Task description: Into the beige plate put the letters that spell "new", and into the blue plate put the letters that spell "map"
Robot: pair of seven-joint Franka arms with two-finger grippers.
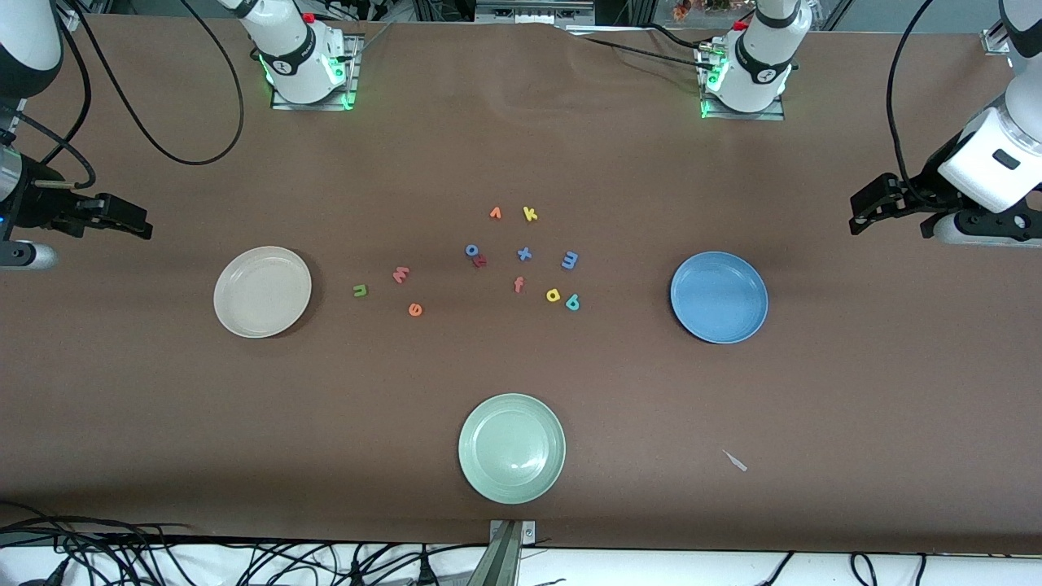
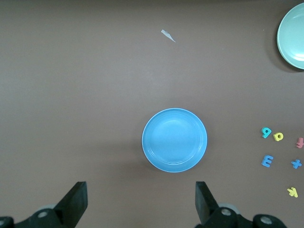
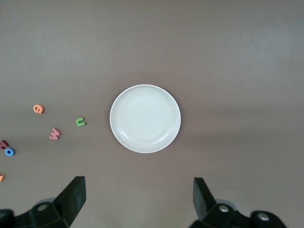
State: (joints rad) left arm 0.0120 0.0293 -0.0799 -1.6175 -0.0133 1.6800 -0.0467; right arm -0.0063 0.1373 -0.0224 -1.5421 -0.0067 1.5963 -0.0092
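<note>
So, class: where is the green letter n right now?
The green n lies on the table between the beige plate and the pinkish w, toward the right arm's end.

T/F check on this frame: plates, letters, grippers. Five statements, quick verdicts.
1. The beige plate holds no letters. True.
2. The green n lies on the blue plate. False: it lies on the table, beside the beige plate.
3. The left gripper is shut on a letter. False: its fingers are open, holding nothing, over the table near the blue plate.
4. The right gripper is open. True.
5. The pale green plate is the plate nearest the front camera. True.
</note>
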